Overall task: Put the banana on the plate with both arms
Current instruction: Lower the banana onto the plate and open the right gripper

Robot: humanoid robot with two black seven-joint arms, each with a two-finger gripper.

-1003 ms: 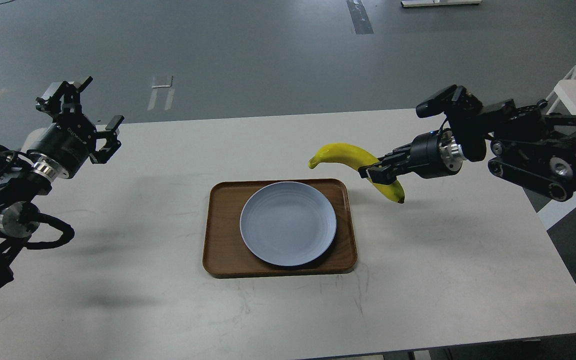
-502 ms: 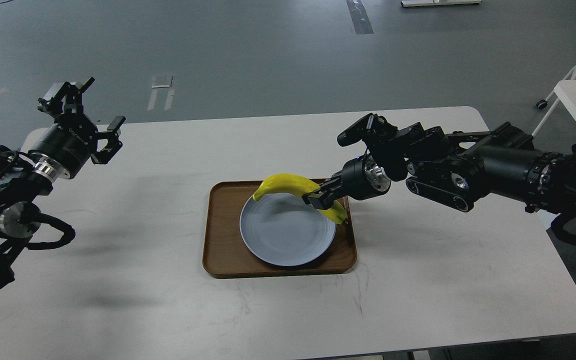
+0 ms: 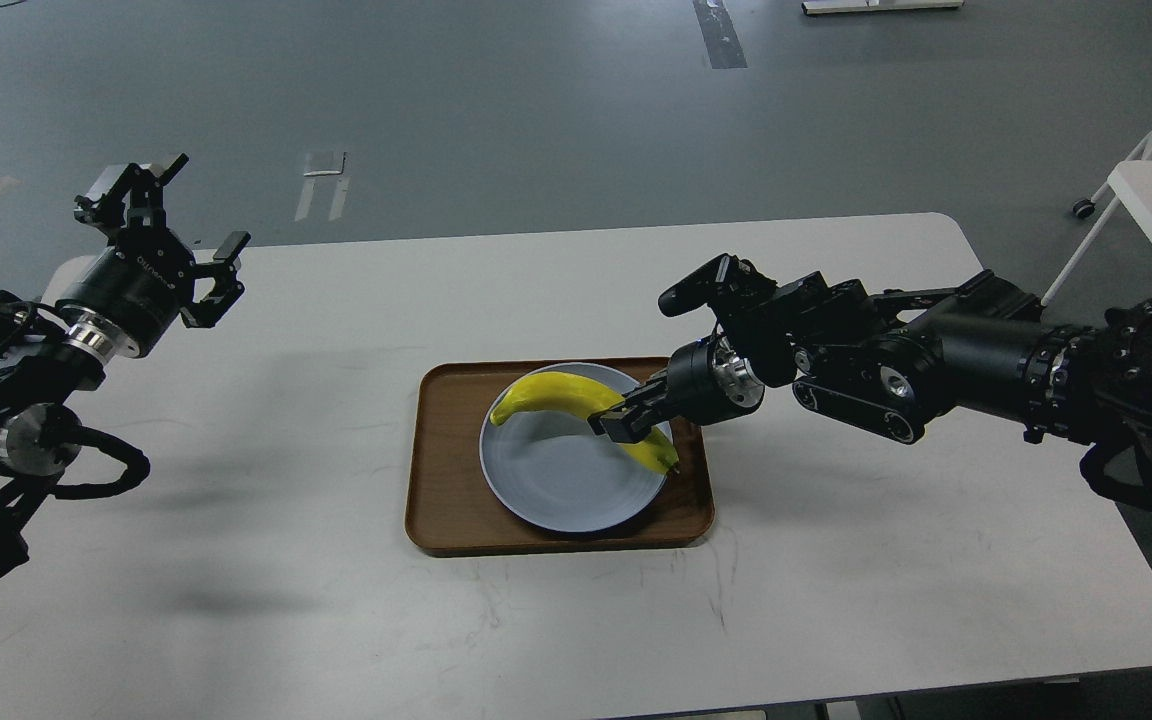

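On the white bench [image 3: 336,420] a brown tray [image 3: 441,470] carries the plate [image 3: 556,480]. The right gripper [image 3: 619,425] is opening its fingers to release the banana [image 3: 551,390], whose long axis runs left to right over the plate's far half, seemingly just above it. The left gripper [image 3: 171,230] hangs well apart, fingers spread wide and empty.

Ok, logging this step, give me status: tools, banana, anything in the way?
Right tool opening to release banana, over the plate. Left tool open, off to the side. Nothing blocking the plate.
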